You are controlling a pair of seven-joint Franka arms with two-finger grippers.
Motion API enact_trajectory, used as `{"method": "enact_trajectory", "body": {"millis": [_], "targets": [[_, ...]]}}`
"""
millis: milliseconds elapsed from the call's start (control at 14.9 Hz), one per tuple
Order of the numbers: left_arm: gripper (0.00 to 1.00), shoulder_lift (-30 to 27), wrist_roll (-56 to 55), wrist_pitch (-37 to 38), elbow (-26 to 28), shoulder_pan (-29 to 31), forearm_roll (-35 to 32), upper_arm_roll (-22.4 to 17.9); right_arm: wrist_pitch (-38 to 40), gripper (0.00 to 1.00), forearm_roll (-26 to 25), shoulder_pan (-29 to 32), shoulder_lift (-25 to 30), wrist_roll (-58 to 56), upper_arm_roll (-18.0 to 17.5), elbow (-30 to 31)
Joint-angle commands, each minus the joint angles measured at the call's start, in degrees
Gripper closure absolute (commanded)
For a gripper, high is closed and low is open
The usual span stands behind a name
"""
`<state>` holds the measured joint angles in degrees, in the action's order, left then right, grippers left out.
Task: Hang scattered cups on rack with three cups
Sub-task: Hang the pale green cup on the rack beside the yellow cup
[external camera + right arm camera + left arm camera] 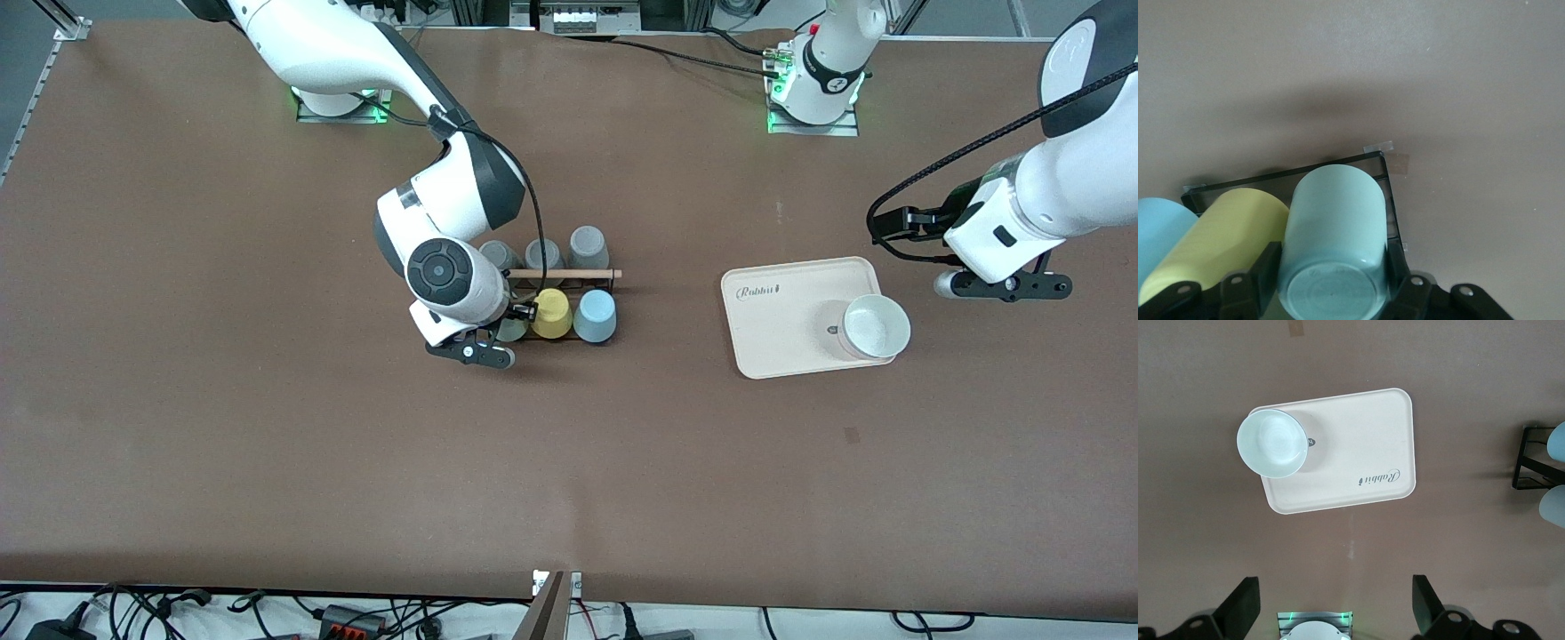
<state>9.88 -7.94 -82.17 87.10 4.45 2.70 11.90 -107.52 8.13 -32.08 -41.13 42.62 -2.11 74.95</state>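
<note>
Right pincer (1331, 283), fingers closed on the mint-green cup (1333, 247) at the rack (569, 307) beside the yellow cup (551, 314) and light blue cup (595, 316); left pincer (1335, 610) waits open above the counter (267, 462) near the cream tray (782, 320).

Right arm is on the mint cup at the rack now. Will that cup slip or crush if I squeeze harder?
The mint cup, between the right gripper's fingers, looks thin plastic: probably light, may flex. Its smooth tapered sides could slip. The left gripper waits open.

Brown table (267, 427): rack (569, 307), cream tray (782, 329).
</note>
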Motion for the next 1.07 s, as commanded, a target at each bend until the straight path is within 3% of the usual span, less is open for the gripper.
{"method": "enact_trajectory", "body": {"millis": [0, 268, 335, 401, 468, 1004], "targets": [[0.0, -1.7, 1.5, -0.4, 1.8, 0.6, -0.6, 0.1, -0.1, 0.69, 2.3, -0.2, -1.5, 0.6, -0.1, -2.0], [0.0, -1.7, 1.5, -0.4, 1.8, 0.6, -0.6, 0.1, -0.1, 0.68, 2.3, -0.2, -1.8, 0.6, -0.1, -1.9], [0.0, -1.7, 1.5, -0.4, 1.8, 0.6, -0.6, 0.1, -0.1, 0.58, 2.3, -0.2, -1.8, 0.6, -0.1, -1.9], [0.0, -1.7, 1.5, -0.4, 1.8, 0.6, -0.6, 0.1, 0.1, 0.06, 2.3, -0.1, -1.8, 0.8, -0.1, -1.9], [0.0, -1.7, 1.5, -0.4, 1.8, 0.6, -0.6, 0.1, 0.4, 0.0, 2.3, -0.2, -1.6, 1.1, -0.1, -1.9], [0.0, -1.7, 1.5, -0.4, 1.8, 0.5, -0.6, 0.1, 1.7, 0.0, 2.2, 1.9, 0.8, 0.9, 0.7, -3.4]]}}
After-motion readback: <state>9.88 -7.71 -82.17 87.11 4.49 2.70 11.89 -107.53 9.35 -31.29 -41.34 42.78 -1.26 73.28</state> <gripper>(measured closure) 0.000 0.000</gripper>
